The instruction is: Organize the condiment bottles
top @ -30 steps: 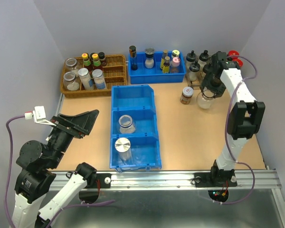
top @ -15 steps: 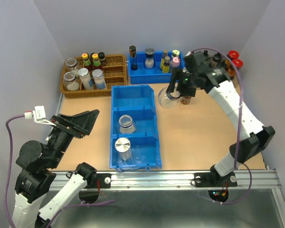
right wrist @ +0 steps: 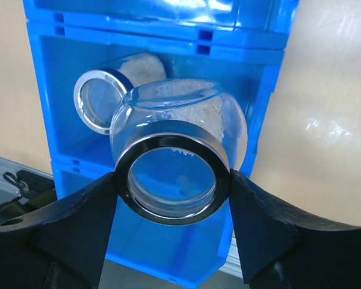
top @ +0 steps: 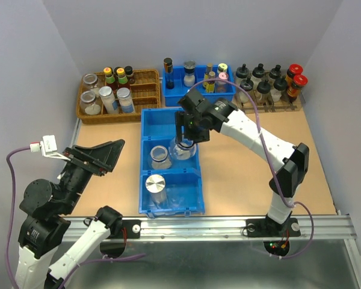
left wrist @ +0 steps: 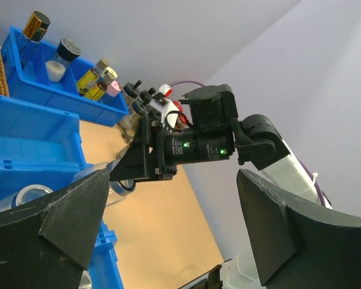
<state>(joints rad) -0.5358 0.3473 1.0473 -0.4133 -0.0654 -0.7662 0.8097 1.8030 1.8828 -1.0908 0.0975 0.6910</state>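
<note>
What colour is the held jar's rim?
Silver rim on the jar, clearest in the right wrist view.

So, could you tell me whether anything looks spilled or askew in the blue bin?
Nothing clearly stands out, and no spill shows. The right jaws hold a round jar over the middle compartment, beside another jar already there.

Centre frame, an upright jar [top: 160,157] fills the left of the blue bin's [top: 162,139] middle compartment. The right half, under the held round jar [top: 183,149], seems free.
</note>
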